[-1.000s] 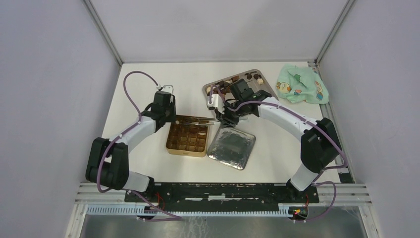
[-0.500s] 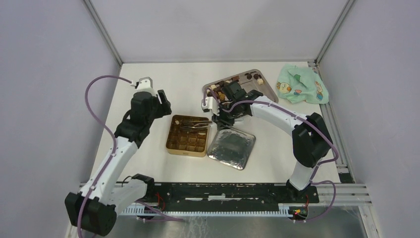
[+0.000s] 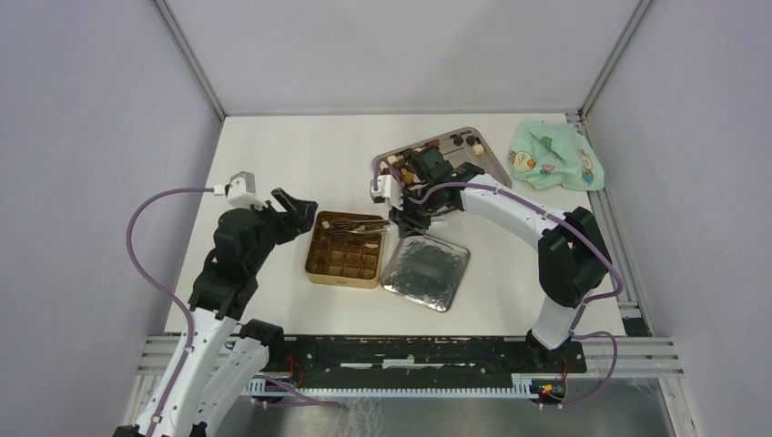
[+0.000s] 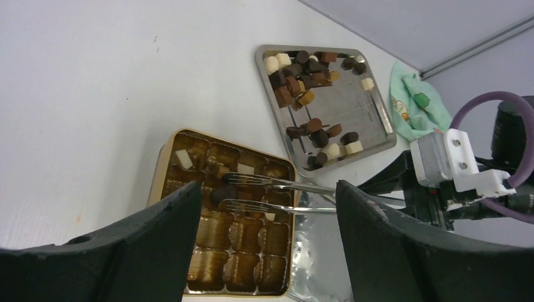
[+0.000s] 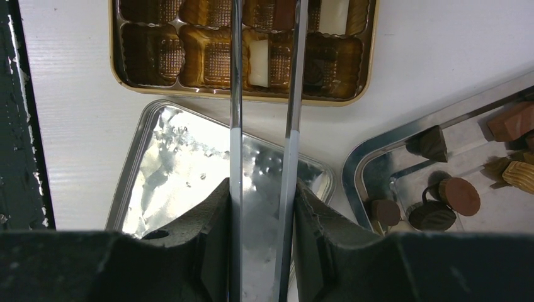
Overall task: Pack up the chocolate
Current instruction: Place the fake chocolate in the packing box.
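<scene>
My right gripper (image 3: 407, 208) is shut on the long silver tongs (image 3: 360, 226), clamped between its fingers (image 5: 208, 214) in the right wrist view. The tong tips reach over the gold gridded tin (image 3: 343, 271). A dark chocolate (image 4: 221, 192) sits between the tips; I cannot tell whether it is pinched. A few pieces lie in the tin's far cells, three of them cream (image 5: 259, 63). Many chocolate pieces (image 4: 306, 78) lie on the silver tray (image 3: 492, 157). My left gripper (image 3: 297, 202) is open and empty, raised to the left of the tin.
The tin's silver lid (image 3: 426, 270) lies right of the tin, under the tongs' handles. A green printed cloth (image 3: 552, 155) lies at the far right. Walls enclose the table on three sides.
My left arm has lifted off the tin's far left corner. My right gripper has stayed over the lid's far edge, tongs still over the tin.
</scene>
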Controlling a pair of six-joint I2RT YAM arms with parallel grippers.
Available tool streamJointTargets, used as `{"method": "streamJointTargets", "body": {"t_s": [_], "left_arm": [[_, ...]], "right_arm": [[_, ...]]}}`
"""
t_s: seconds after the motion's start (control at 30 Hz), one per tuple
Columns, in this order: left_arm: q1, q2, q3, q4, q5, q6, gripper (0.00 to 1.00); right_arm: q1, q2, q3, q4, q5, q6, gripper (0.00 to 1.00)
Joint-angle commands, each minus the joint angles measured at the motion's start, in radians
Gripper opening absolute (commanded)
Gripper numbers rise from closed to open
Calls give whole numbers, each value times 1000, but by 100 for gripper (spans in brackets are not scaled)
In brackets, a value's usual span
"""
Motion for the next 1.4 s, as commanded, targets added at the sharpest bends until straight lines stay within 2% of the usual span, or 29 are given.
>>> {"method": "streamJointTargets", "body": {"t_s": [0.0, 0.33, 0.63, 0.8, 0.97, 1.17, 1.37], "left_arm": [[2, -79, -38, 58, 49, -130, 84], [1, -166, -76, 111, 140, -249, 84], [1, -161, -118, 175, 227, -267, 84], [1, -146, -166, 253, 275, -288, 85], [1, -152, -198, 326, 295, -310, 99], [-1, -116, -247, 395, 343, -347, 100], [-1, -130, -238, 365, 316, -334, 100]], "right_arm": [[5, 2, 63, 14, -37, 17, 39], [4, 3, 57, 13, -36, 17, 43], [-55, -98, 18, 13, -129, 1, 37], [-175, -186, -58, 39, -170, 5, 37], [-356, -225, -120, 64, -186, 10, 37], [-553, -187, -95, -42, -107, -103, 37], [-634, -151, -102, -86, 19, -250, 37]]}}
